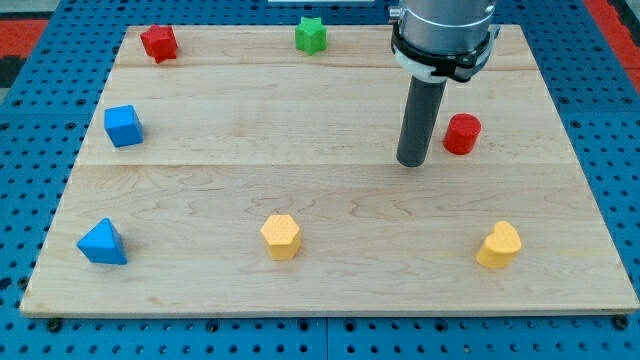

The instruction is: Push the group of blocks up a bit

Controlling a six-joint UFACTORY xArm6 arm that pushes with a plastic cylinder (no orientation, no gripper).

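Group of blocks: no tight cluster shows. All seven pieces sit well apart on the worktop [250,150], so which ones count as "the group" I can't tell for sure.

Nearest to my tip [412,163] is the red cylinder [462,133]. It's just beside the tip, to the view's right and a touch toward the top edge, not touching. It's round, so it has no long axis or heading to speak of.

Other candidates:
- Bottom-edge row: blue triangle [102,243] near the bottom-left corner, yellow hexagon [281,237] mid-edge, yellow heart [499,246] toward the bottom-right corner. The row's long axis runs left-right, parallel w/ the bottom edge.
- Top-edge pair: red star [158,43] near the top-left corner and green star [311,35] at mid top edge. Both are already hard up top w/ little room left.
- Blue cube [123,126] sits alone by the left edge.

Key relation: the tip stands right of centre, above the bottom row and beside the cylinder rather than under it. For any upward push, the tip prob. needs to get on the bottom-edge side of its target first. If that's the cylinder, it means a short hop right and down. If it's the row, it means a swing round below, one block at a time.

There's nothing to open or close, since the arm ends in a plain dark rod that holds nothing.
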